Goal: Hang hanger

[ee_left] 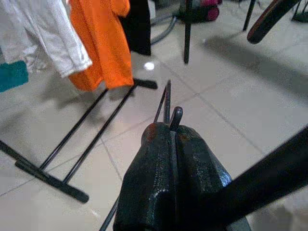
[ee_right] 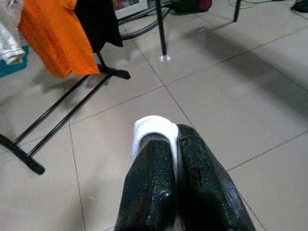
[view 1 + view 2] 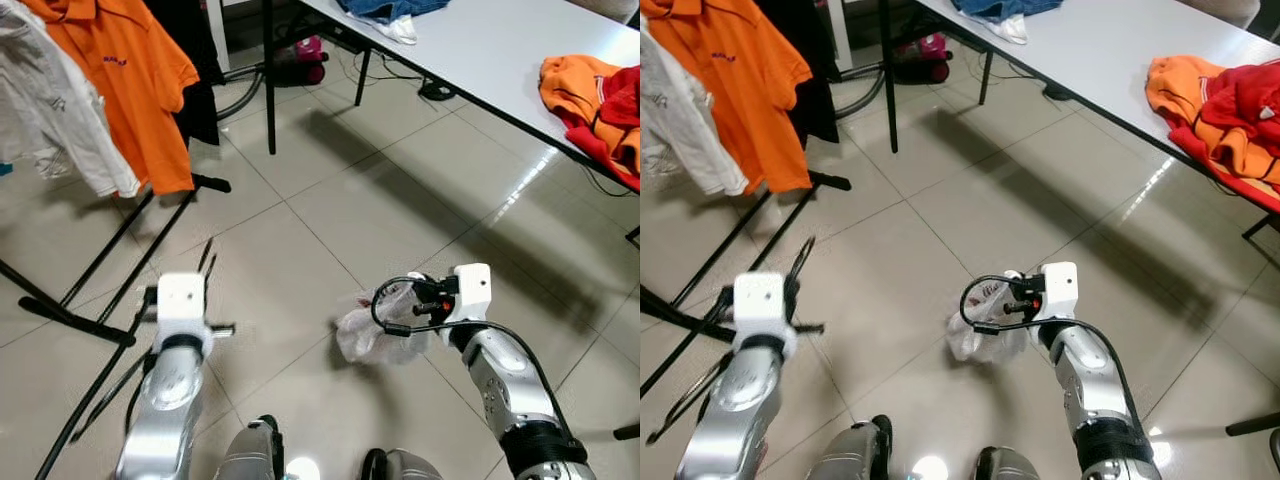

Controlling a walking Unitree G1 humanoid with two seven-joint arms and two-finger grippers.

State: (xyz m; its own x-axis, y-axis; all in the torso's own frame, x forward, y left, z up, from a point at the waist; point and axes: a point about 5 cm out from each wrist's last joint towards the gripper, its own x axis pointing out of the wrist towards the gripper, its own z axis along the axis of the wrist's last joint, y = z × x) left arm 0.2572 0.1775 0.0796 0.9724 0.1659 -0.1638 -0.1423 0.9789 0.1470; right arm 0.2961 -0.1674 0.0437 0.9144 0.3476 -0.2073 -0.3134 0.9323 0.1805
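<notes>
A: Two grippers busy. Left gripper (image 1: 168, 120) jaws clamped on wire hanger (image 3: 110, 385), low by rack base (image 3: 100, 290).
B: Right gripper (image 2: 166, 139)?
A: Pinching white garment (image 3: 365, 335). Probably thread hanger inside first, w/ steady tension.
</notes>
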